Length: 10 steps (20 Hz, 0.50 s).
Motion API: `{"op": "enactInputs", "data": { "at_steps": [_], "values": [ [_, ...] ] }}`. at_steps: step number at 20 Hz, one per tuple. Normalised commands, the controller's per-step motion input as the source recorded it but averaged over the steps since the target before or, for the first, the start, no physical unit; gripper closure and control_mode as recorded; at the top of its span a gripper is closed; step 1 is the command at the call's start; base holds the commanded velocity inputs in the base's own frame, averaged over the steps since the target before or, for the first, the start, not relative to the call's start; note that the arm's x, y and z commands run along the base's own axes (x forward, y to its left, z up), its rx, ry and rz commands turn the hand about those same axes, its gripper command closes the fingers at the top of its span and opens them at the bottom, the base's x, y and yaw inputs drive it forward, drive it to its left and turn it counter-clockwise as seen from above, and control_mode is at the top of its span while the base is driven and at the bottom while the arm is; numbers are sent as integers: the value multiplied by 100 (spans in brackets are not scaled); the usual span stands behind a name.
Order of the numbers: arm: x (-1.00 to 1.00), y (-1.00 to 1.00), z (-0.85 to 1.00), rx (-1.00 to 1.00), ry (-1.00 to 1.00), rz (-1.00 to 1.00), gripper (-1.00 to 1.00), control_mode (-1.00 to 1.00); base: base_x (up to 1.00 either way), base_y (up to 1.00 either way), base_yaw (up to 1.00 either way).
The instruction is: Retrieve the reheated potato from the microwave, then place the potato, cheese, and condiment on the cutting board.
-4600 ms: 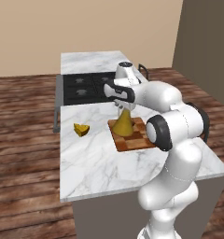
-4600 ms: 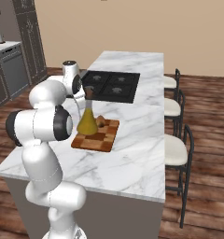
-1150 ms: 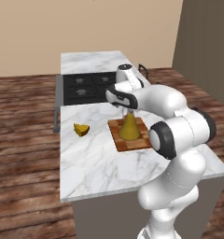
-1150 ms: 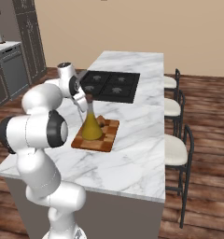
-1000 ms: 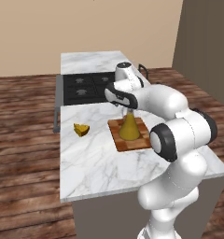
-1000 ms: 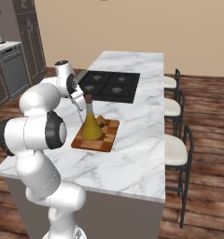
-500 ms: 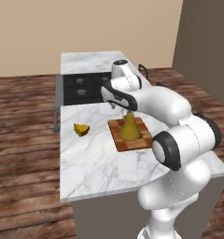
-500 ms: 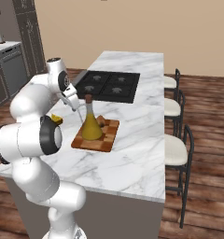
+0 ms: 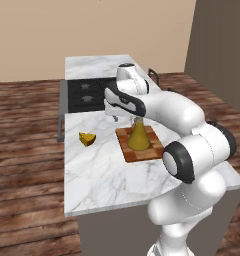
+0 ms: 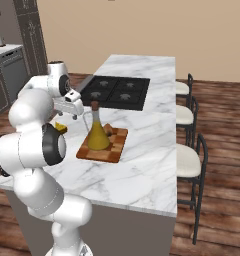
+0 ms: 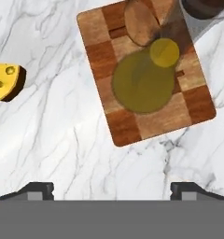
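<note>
So the arm (image 9: pixel 192 150) is glossy white all over, made of fat rounded segments that look almost inflated, like stacked sausages. Some joints have a dark grey to black ring or band where the segments meet, and the big elbow joint shows a round dark collar with a white cap in the middle. The wrist end is a smaller white dome with a dark strip running along the hand. The pincer (image 10: pixel 74 108) is pale grey-white and boxy, with two small dark finger tips (image 11: pixel 37 189). No cables, screws or markings that I can make out.
</note>
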Motion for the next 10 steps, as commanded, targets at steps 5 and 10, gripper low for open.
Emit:
{"op": "enactInputs", "data": {
  "at_steps": [5,10],
  "values": [
    [-9,18,-2,0,4,54,-100,-100,0,0,0],
    [3,22,-13,0,0,45,-100,-100,0,0,0]
  ]
}}
